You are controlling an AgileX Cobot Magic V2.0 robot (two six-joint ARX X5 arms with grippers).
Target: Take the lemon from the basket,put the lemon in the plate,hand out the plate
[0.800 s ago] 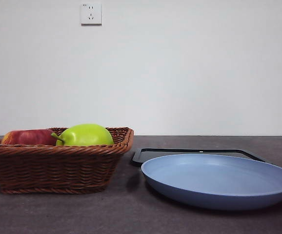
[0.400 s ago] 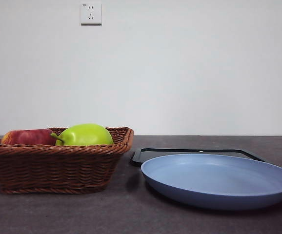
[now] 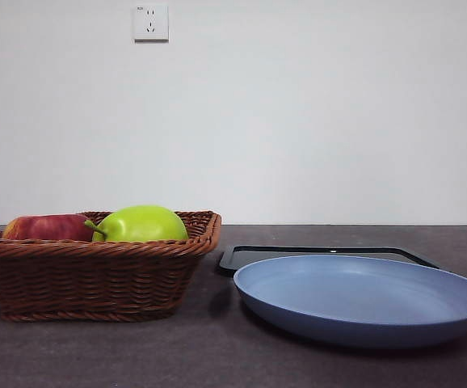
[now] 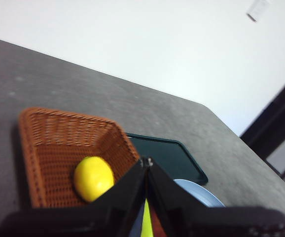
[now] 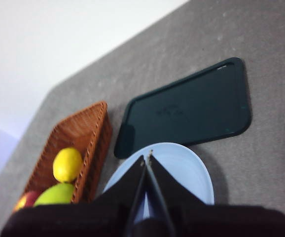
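The brown wicker basket (image 3: 96, 275) stands at the left of the table. The yellow lemon (image 4: 93, 177) lies in it; it also shows in the right wrist view (image 5: 67, 165) and is hidden in the front view. A yellow-green stemmed fruit (image 3: 140, 224) and a red fruit (image 3: 48, 227) lie beside it. The light blue plate (image 3: 363, 299) sits at the right, empty. My left gripper (image 4: 146, 161) is shut and empty, short of the basket and higher. My right gripper (image 5: 146, 158) is shut and empty, short of the plate (image 5: 182, 168) and higher. Neither arm shows in the front view.
A flat black tray (image 3: 322, 255) lies behind the plate; it also shows in the right wrist view (image 5: 187, 111) and the left wrist view (image 4: 164, 155). A wall socket (image 3: 150, 23) is on the white wall behind the table.
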